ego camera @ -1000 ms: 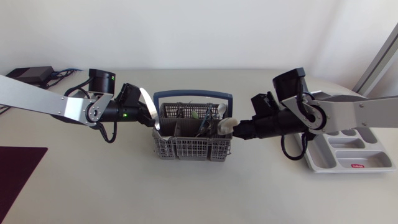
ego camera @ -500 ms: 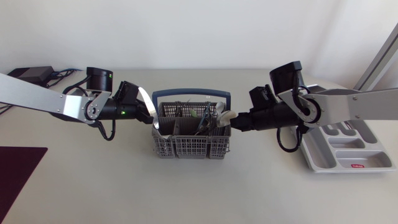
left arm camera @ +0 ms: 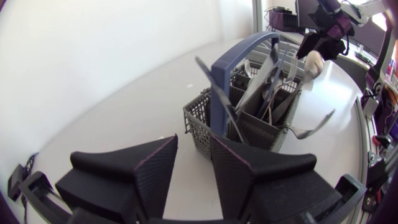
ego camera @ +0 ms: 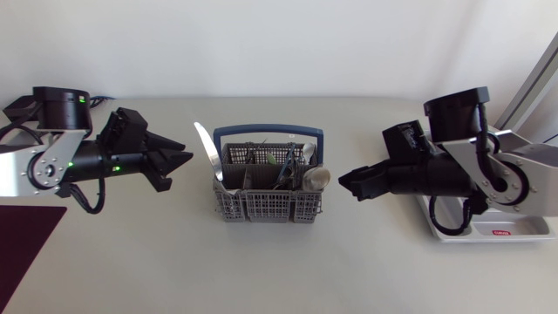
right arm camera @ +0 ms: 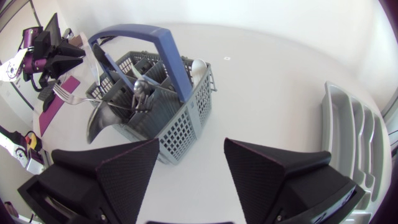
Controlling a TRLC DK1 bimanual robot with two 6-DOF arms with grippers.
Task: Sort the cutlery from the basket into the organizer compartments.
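Cutlery (ego camera: 289, 168) tangles unreadably in the basket (ego camera: 261, 208) at worktop (ego camera: 261, 270) centre. Fingers spread and empty on my left gripper (ego camera: 179, 166) at its 9 o'clock, right gripper (ego camera: 347, 185) at 3 o'clock. My right arm (ego camera: 488, 170) half hides the organizer (ego camera: 514, 225).

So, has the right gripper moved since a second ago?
Yes. The right gripper has backed away from the basket, toward the organizer, and a clear gap now separates it from the basket's side.

- Basket (ego camera: 268, 205): grey grid mesh, dark blue handle (ego camera: 268, 133)
- Organizer (ego camera: 532, 235): pale grey
- Left pincer (ego camera: 179, 161) and right pincer (ego camera: 344, 181): matte black
- Tabletop (ego camera: 261, 270): beige
- Mat (ego camera: 22, 240) at the tabletop's left edge: dark maroon
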